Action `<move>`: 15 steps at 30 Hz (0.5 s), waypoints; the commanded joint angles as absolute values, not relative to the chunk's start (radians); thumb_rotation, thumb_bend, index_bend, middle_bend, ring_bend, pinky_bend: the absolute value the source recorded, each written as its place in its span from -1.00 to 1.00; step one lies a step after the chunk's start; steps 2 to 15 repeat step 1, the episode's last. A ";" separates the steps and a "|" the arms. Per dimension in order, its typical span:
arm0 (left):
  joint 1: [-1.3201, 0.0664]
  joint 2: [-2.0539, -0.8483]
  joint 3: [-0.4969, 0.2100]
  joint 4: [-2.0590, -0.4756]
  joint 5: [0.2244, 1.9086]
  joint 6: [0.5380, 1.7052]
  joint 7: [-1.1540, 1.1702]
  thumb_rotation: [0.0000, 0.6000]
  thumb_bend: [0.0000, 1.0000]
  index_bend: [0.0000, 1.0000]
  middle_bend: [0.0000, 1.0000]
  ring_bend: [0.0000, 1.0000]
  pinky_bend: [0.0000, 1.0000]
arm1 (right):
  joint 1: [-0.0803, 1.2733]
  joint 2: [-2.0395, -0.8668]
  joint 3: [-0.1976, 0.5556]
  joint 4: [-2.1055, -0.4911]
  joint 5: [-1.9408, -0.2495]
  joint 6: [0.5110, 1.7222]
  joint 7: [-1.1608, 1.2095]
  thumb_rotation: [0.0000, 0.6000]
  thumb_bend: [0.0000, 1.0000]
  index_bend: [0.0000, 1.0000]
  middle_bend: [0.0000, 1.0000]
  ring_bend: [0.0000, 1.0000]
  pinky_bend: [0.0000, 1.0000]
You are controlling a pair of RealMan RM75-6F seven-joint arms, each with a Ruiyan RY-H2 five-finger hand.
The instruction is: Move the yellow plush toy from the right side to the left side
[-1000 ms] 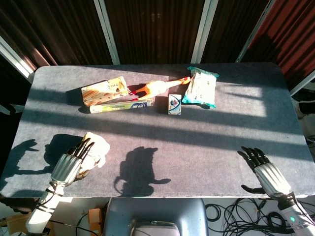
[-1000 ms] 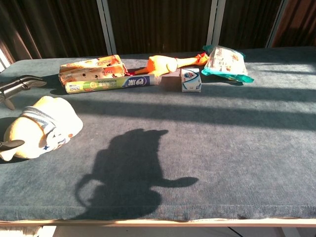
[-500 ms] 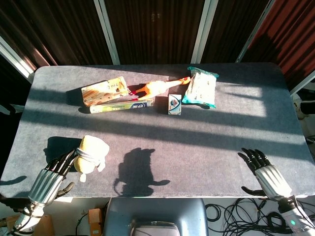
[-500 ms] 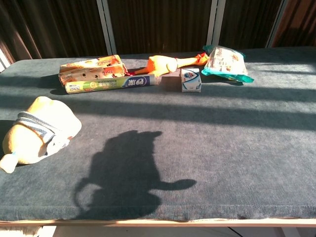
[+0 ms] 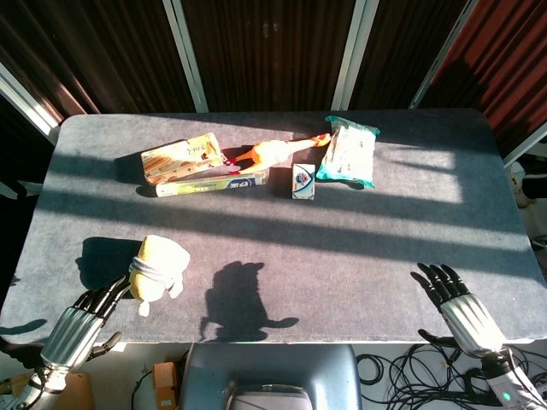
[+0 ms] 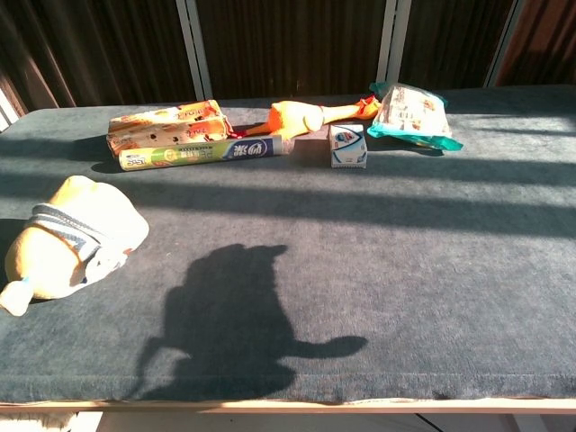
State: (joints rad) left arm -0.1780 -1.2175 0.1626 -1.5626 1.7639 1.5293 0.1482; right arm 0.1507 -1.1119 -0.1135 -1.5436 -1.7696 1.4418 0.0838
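Observation:
The yellow plush toy (image 5: 157, 266) lies on its side on the dark table mat near the front left corner, with a grey striped band around it; the chest view shows the plush toy (image 6: 72, 238) at the far left. My left hand (image 5: 79, 320) hangs at the table's front left edge, just below and left of the toy, fingers spread, holding nothing. My right hand (image 5: 461, 307) is at the front right edge, fingers spread and empty. Neither hand appears in the chest view.
Along the back of the table lie an orange snack box (image 5: 180, 157), a toothpaste box (image 5: 212, 183), a rubber chicken (image 5: 275, 151), a small white carton (image 5: 303, 180) and a teal-edged snack bag (image 5: 349, 151). A chair back (image 5: 270, 376) sits below the front edge.
My left hand let go of the plush toy and drew back toward the front left corner, past the table edge. The toy stays where it was set down. My right hand slipped slightly lower.

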 commanded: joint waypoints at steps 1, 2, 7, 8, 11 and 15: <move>-0.176 -1.223 0.160 -1.559 1.767 1.519 0.159 1.00 -0.53 -0.99 -0.90 -0.62 -0.43 | 0.151 -1.112 -0.114 -1.543 -1.770 1.441 0.083 1.00 -0.88 -1.00 -1.00 -1.00 -0.97; -0.176 -1.223 0.160 -1.559 1.767 1.519 0.159 1.00 -0.53 -0.99 -0.90 -0.62 -0.43 | 0.151 -1.112 -0.114 -1.543 -1.770 1.441 0.083 1.00 -0.88 -1.00 -1.00 -1.00 -0.97; -0.176 -1.223 0.160 -1.559 1.767 1.519 0.159 1.00 -0.53 -0.99 -0.90 -0.62 -0.43 | 0.151 -1.112 -0.114 -1.543 -1.770 1.441 0.083 1.00 -0.88 -1.00 -1.00 -1.00 -0.97; -0.176 -1.223 0.160 -1.559 1.767 1.519 0.159 1.00 -0.53 -0.99 -0.90 -0.62 -0.43 | 0.151 -1.112 -0.114 -1.543 -1.770 1.441 0.083 1.00 -0.88 -1.00 -1.00 -1.00 -0.97; -0.176 -1.223 0.160 -1.559 1.767 1.519 0.159 1.00 -0.53 -0.99 -0.90 -0.62 -0.43 | 0.151 -1.112 -0.114 -1.543 -1.770 1.441 0.083 1.00 -0.88 -1.00 -1.00 -1.00 -0.97; -0.176 -1.223 0.160 -1.559 1.767 1.519 0.159 1.00 -0.53 -0.99 -0.90 -0.62 -0.43 | 0.151 -1.112 -0.114 -1.543 -1.770 1.441 0.083 1.00 -0.88 -1.00 -1.00 -1.00 -0.97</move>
